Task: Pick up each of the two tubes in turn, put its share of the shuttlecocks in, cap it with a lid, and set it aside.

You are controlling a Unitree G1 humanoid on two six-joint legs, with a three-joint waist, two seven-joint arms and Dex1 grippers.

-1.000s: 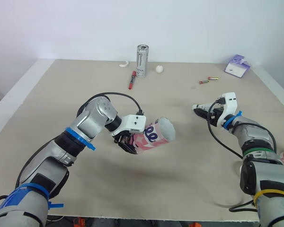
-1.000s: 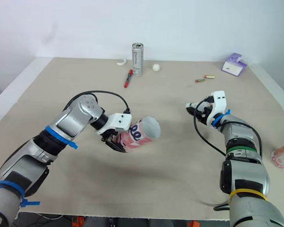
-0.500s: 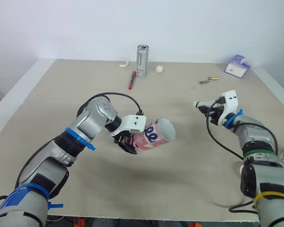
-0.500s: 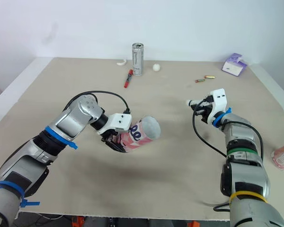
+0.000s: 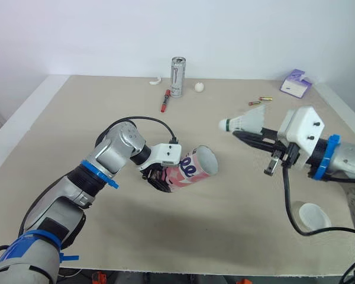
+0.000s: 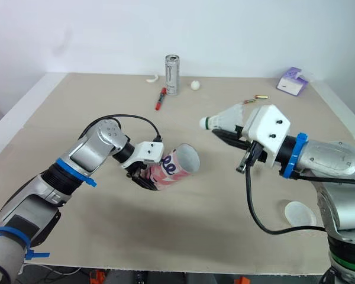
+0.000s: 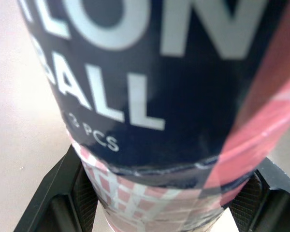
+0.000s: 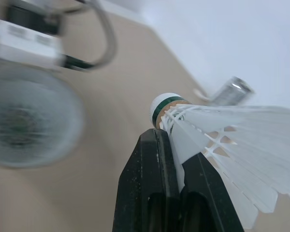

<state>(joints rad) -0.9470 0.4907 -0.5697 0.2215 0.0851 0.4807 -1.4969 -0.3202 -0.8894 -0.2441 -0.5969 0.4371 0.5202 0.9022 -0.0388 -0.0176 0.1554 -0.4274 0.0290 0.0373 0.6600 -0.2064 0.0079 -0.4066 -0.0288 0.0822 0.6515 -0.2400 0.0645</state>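
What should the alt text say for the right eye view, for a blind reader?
The right gripper holds a white shuttlecock cork-first toward the open mouth of a pink tube gripped by the left gripper. A white lid lies on the table.

- A robot test lab, by the look of it: a plain beige table (image 5: 77, 118) against a bare white wall (image 5: 106, 35).
- Stray odds lie near its far edge: drink can (image 5: 177, 76), red marker (image 5: 165, 100), batteries (image 5: 260, 100), small purple box (image 5: 296, 83).
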